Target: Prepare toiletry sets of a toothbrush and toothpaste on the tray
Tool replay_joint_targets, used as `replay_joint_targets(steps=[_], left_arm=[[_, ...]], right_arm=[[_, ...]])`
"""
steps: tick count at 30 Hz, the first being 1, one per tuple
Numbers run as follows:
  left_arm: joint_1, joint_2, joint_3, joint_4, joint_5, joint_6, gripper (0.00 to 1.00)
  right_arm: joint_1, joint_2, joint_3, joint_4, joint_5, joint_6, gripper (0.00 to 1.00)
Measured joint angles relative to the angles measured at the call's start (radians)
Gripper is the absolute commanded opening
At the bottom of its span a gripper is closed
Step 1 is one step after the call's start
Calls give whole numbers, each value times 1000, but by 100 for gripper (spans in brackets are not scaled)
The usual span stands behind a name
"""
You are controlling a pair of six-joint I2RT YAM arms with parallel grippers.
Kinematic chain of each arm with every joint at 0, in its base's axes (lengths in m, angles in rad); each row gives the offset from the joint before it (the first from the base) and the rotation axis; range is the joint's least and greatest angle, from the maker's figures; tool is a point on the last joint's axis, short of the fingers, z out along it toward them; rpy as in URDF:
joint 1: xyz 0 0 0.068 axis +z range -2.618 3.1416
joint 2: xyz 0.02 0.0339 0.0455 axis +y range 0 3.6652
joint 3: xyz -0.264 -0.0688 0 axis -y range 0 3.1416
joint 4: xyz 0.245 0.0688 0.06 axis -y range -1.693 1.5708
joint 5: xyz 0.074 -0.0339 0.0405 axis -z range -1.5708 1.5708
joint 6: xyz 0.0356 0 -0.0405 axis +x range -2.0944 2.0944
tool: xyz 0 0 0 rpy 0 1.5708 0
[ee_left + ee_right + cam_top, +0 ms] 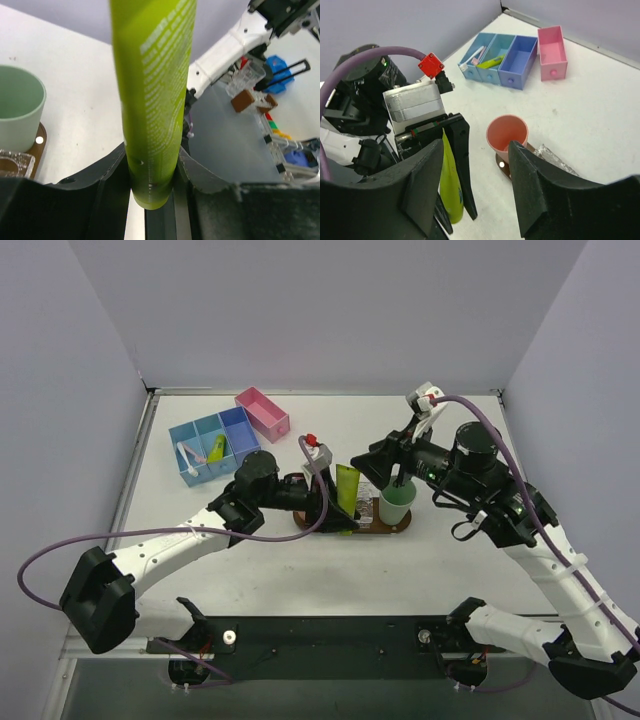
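My left gripper (335, 502) is shut on a yellow-green toothpaste (347, 490) tube and holds it upright over the left part of the dark brown tray (383, 529). In the left wrist view the toothpaste (152, 100) is pinched near its round base between both jaws of the left gripper (152, 170). My right gripper (398, 478) hangs high over the table, pointing sideways at the held tube's top. In the right wrist view the right gripper (476, 150) is open with nothing between its fingers. A second toothpaste (490, 62) and a pale toothbrush (472, 56) lie in the blue bins (520, 62).
A salmon-pink cup (507, 132) stands on the tray's end (501, 165), close to the held tube. A crinkled foil-like piece (555, 157) lies beside it. The blue bins (213, 445) and a pink bin (262, 412) sit at the back left. Grey walls enclose the table.
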Motion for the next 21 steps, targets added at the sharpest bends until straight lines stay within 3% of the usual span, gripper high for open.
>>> replay_joint_targets(steps=[6, 10, 21], left_arm=[[11, -23, 104, -372, 80, 270, 14], [11, -28, 119, -521, 86, 388, 14], [12, -36, 119, -659, 78, 495, 14]], right_arm=[[-5, 60, 136, -230, -51, -33, 50], [-3, 138, 217, -364, -110, -65, 50], [17, 193, 227, -497, -161, -86, 43]])
